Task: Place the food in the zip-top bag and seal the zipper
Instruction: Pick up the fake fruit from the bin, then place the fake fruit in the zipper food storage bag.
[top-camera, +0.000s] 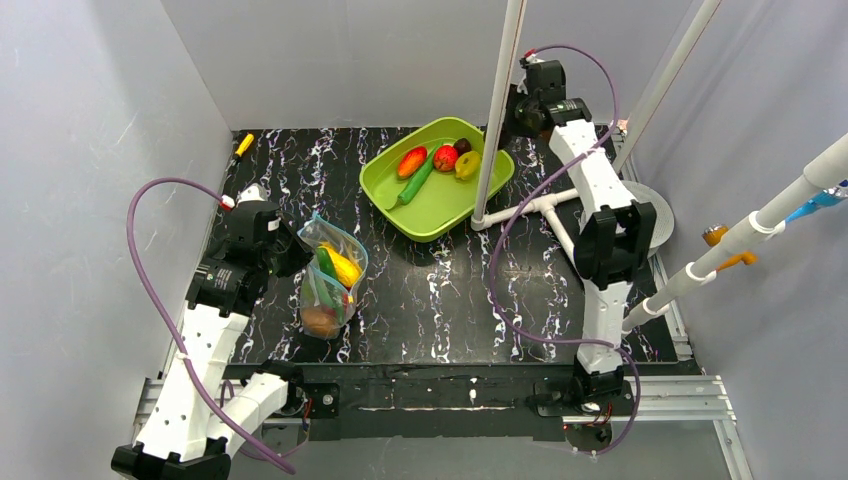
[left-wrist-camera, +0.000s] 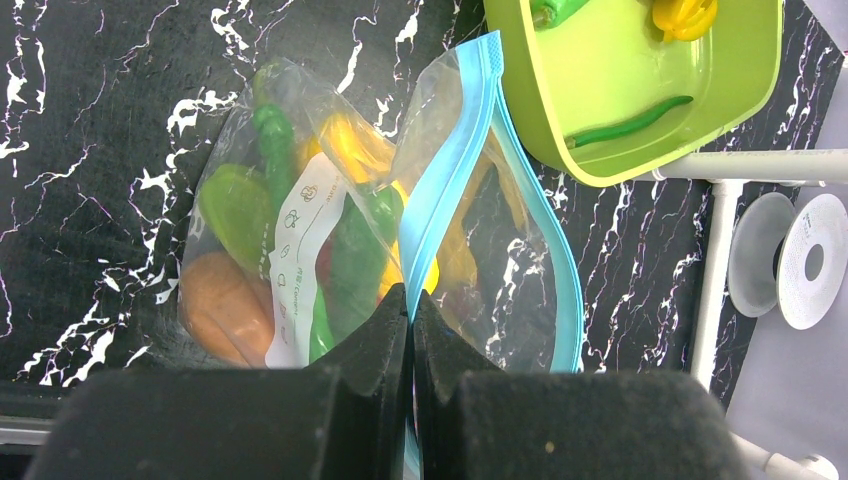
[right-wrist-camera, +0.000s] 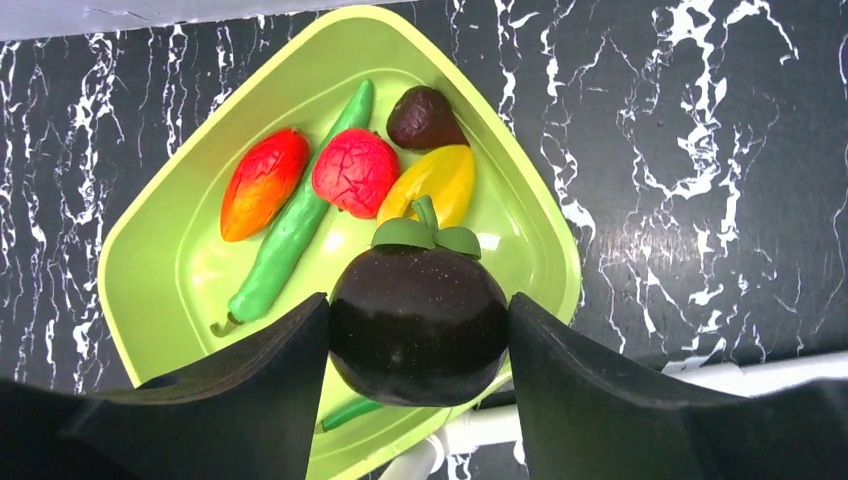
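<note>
The clear zip-top bag (top-camera: 330, 275) stands on the black mat at the left, with orange (left-wrist-camera: 220, 305), green and yellow food inside. Its mouth gapes, the blue-teal zipper (left-wrist-camera: 450, 170) forming a loop. My left gripper (left-wrist-camera: 410, 295) is shut on the near side of that zipper strip. Above the lime-green tray (right-wrist-camera: 190, 270), my right gripper (right-wrist-camera: 418, 320) is shut on a dark purple round fruit (right-wrist-camera: 418, 345) with a green leafy cap. In the tray lie a red-orange fruit (right-wrist-camera: 262, 183), a red one (right-wrist-camera: 355, 172), a yellow one (right-wrist-camera: 432, 185), a brown one (right-wrist-camera: 424, 118) and a long green pepper (right-wrist-camera: 295, 230).
A white vertical pole (top-camera: 500, 110) rises in front of the tray and partly hides the right gripper in the top view. White pipe framing (top-camera: 540, 205) lies on the mat to the right of the tray. Grey walls close in the left and the back. A small yellow item (top-camera: 244, 143) lies at the back left.
</note>
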